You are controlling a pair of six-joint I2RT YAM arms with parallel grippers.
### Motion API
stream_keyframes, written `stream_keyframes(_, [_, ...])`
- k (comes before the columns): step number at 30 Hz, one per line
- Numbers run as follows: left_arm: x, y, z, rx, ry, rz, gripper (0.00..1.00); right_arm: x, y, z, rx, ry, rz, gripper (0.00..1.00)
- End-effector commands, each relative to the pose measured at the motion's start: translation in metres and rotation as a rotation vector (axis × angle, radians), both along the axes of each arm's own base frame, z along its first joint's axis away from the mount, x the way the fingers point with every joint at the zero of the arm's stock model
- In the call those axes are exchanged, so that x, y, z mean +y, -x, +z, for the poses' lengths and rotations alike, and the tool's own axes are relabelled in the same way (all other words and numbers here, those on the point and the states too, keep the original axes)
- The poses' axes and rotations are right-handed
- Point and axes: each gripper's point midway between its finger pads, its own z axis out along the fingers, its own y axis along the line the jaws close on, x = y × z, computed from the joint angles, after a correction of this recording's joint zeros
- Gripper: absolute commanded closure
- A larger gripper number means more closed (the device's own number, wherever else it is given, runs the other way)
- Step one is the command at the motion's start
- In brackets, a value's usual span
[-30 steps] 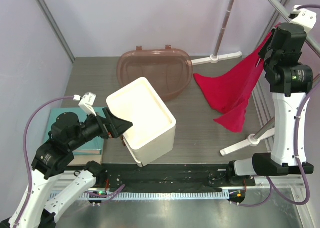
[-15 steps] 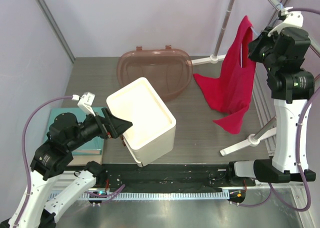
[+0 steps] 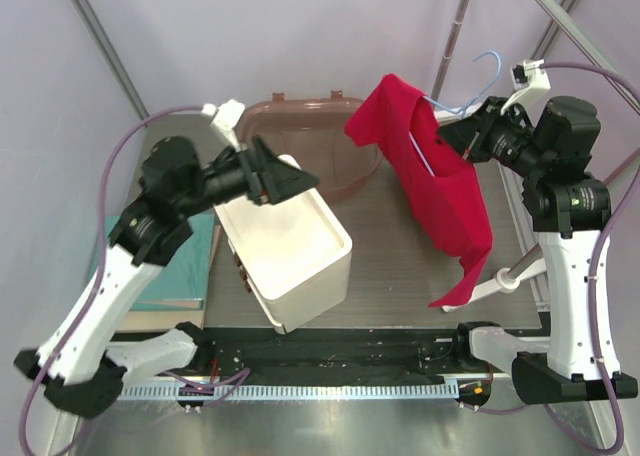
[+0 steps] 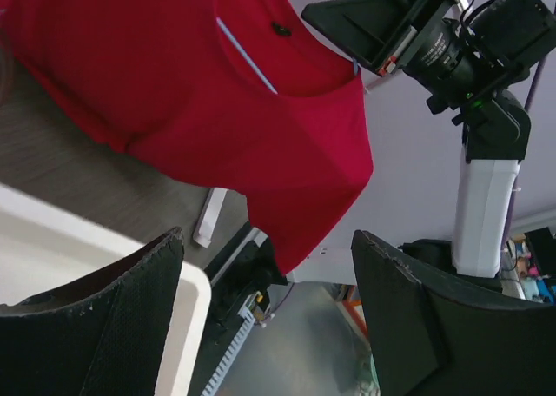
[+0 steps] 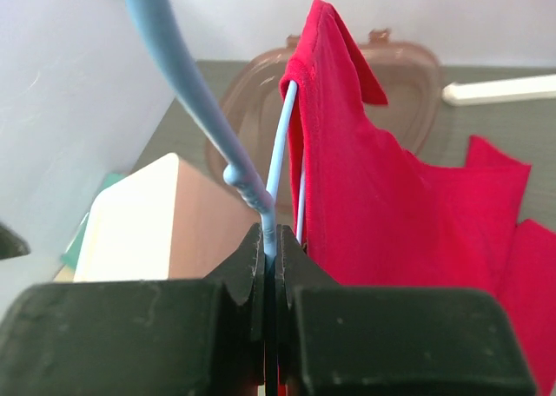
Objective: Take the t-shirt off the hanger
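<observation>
The red t-shirt (image 3: pixel 432 181) hangs in the air on the light-blue hanger (image 3: pixel 486 64), its hem trailing down toward the table's right side. My right gripper (image 3: pixel 452 136) is shut on the hanger (image 5: pixel 187 83) just below its hook, with the t-shirt (image 5: pixel 391 214) draped right beyond the fingers. My left gripper (image 3: pixel 300 183) is raised over the white box, pointing at the shirt from the left. It is open with nothing between its fingers. In the left wrist view the t-shirt (image 4: pixel 217 92) fills the upper part, beyond the left gripper (image 4: pixel 268 248), and the hanger (image 4: pixel 248 62) wire shows at the neck.
A white box (image 3: pixel 295 251) stands at the table's middle left. A brown translucent lid (image 3: pixel 330 141) lies behind it. A teal mat (image 3: pixel 195 266) is at the left. A white-grey pole (image 3: pixel 455 31) rises at the back right, with a stand foot (image 3: pixel 500 276) on the right.
My right arm swung left and sank slightly, carrying the shirt along on the hanger. My left arm rose from beside the box toward the shirt, its jaws a little narrower.
</observation>
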Motion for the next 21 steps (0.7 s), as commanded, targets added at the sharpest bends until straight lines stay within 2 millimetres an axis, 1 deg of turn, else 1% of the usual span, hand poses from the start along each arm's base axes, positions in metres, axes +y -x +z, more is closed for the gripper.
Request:
stream_keyframes(1, [-0.053, 0.002, 0.05, -0.154, 0.045, -0.126, 0.22, 0.017, 0.026, 0.017, -0.049, -0.088, 0.096, 0.99])
stream_keyframes(2, [-0.062, -0.003, 0.05, -0.159, 0.028, -0.122, 0.22, 0.017, 0.028, 0.015, -0.045, -0.088, 0.098, 0.99])
stream_keyframes(3, [-0.078, -0.016, 0.039, -0.145, -0.015, -0.113, 0.22, 0.017, 0.03, 0.013, -0.043, -0.086, 0.098, 0.99])
stream_keyframes(4, [-0.083, -0.018, 0.051, -0.205, -0.046, -0.087, 0.22, 0.016, 0.033, 0.011, -0.043, -0.076, 0.093, 0.99])
stream_keyframes(5, [-0.089, -0.022, 0.05, -0.225, -0.075, -0.072, 0.24, 0.014, 0.034, 0.011, -0.04, -0.073, 0.082, 0.99])
stream_keyframes(6, [-0.098, -0.019, 0.052, -0.263, -0.099, -0.074, 0.25, 0.013, 0.036, 0.008, -0.026, -0.073, 0.076, 0.99])
stream_keyframes(7, [-0.102, -0.04, 0.041, -0.298, -0.169, 0.011, 0.26, 0.013, 0.038, 0.008, -0.022, -0.073, 0.072, 0.99])
stream_keyframes(8, [-0.103, -0.044, 0.047, -0.331, -0.182, 0.04, 0.26, 0.014, 0.041, 0.008, -0.018, -0.078, 0.076, 0.99])
stream_keyframes(9, [-0.107, -0.048, 0.045, -0.347, -0.2, 0.061, 0.27, 0.013, 0.042, 0.006, -0.014, -0.078, 0.076, 0.99])
stream_keyframes(10, [-0.113, -0.056, 0.038, -0.348, -0.224, 0.082, 0.27, 0.014, 0.043, 0.006, -0.008, -0.082, 0.08, 0.99])
stream_keyframes(11, [-0.111, -0.067, 0.042, -0.361, -0.238, 0.135, 0.28, 0.015, 0.045, 0.006, -0.007, -0.084, 0.081, 0.99])
stream_keyframes(13, [-0.118, -0.072, 0.042, -0.372, -0.251, 0.141, 0.3, 0.014, 0.048, 0.006, -0.003, -0.084, 0.079, 0.99])
stream_keyframes(14, [-0.13, -0.078, 0.031, -0.376, -0.286, 0.135, 0.31, 0.015, 0.05, 0.007, -0.005, -0.085, 0.085, 0.99])
stream_keyframes(15, [-0.134, -0.076, 0.039, -0.402, -0.284, 0.139, 0.31, 0.016, 0.052, 0.006, -0.002, -0.088, 0.088, 0.99])
stream_keyframes(16, [-0.138, -0.078, 0.034, -0.405, -0.313, 0.145, 0.3, 0.016, 0.054, 0.007, -0.004, -0.089, 0.091, 0.99])
stream_keyframes(17, [-0.144, -0.085, 0.024, -0.403, -0.351, 0.168, 0.31, 0.016, 0.054, 0.007, -0.004, -0.09, 0.094, 0.99])
stream_keyframes(19, [-0.144, -0.09, 0.024, -0.426, -0.394, 0.223, 0.31, 0.016, 0.059, 0.008, -0.008, -0.083, 0.092, 0.99])
stream_keyframes(20, [-0.147, -0.093, 0.017, -0.422, -0.412, 0.227, 0.31, 0.015, 0.061, 0.008, -0.008, -0.08, 0.091, 0.99])
stream_keyframes(21, [-0.149, -0.094, 0.017, -0.42, -0.41, 0.231, 0.32, 0.015, 0.063, 0.006, -0.003, -0.081, 0.089, 0.99])
